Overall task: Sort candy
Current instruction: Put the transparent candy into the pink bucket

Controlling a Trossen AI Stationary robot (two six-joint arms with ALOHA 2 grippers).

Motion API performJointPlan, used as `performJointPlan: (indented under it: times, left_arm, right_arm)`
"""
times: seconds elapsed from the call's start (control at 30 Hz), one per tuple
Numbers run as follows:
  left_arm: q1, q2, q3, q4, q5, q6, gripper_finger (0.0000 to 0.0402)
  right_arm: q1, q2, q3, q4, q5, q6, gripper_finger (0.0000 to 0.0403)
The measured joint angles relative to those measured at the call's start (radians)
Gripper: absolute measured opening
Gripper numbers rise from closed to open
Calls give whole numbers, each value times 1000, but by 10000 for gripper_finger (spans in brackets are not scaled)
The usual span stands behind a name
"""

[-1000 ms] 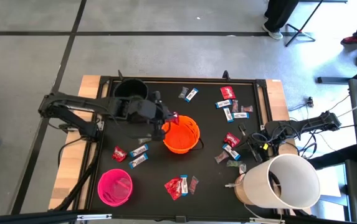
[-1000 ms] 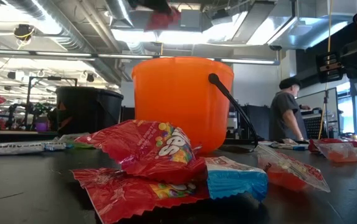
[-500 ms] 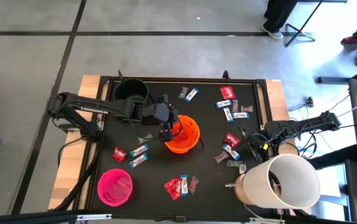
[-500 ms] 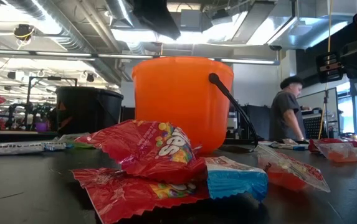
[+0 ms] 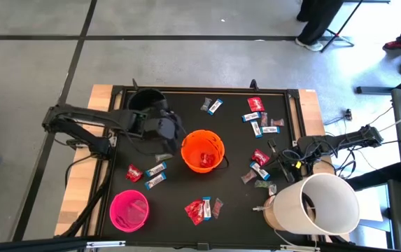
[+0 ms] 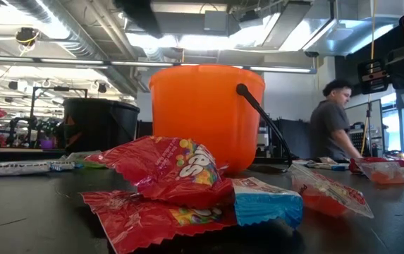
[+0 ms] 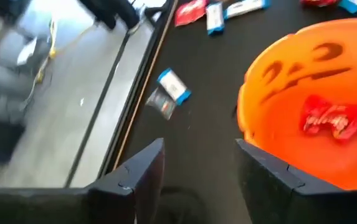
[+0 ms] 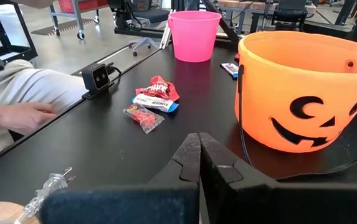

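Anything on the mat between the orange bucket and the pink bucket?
Yes: in the high view, two blue-and-white bars lie between the orange bucket and the pink bucket.

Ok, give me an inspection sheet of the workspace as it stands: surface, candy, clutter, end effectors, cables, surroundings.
Surface: black table with wooden side edges.
Job's things: red packet lies inside the orange bucket; loose candy is scattered on the right, near the front and by the pink bucket; black bucket at the back left.
Clutter: white cylinder at the front right corner.
End effectors: left end effector open, empty, beside the orange bucket; right end effector shut, empty, low over the table.
Cables: a bundle by the right arm.
Surroundings: a person behind the table; a hand at the table's edge.
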Motion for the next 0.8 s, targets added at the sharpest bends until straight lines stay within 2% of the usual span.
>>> performJointPlan:
  times: [0.1,0.27,0.4,0.57,0.8]
  left_arm:
    - [1,-23,-1,-109,34,-126,181]
    - [0,-23,-67,-219,178,-252,181]
    - [1,-22,-202,-169,249,-311,180]
    - [1,-21,-385,-33,352,-331,180]
    - [2,-21,-568,138,420,-435,180]
  right_arm:
    - [0,0,0,1,0,0,1]
    - [0,0,0,1,0,0,1]
    - [0,0,0,1,0,0,1]
    - [0,0,0,1,0,0,1]
    - [0,0,0,1,0,0,1]
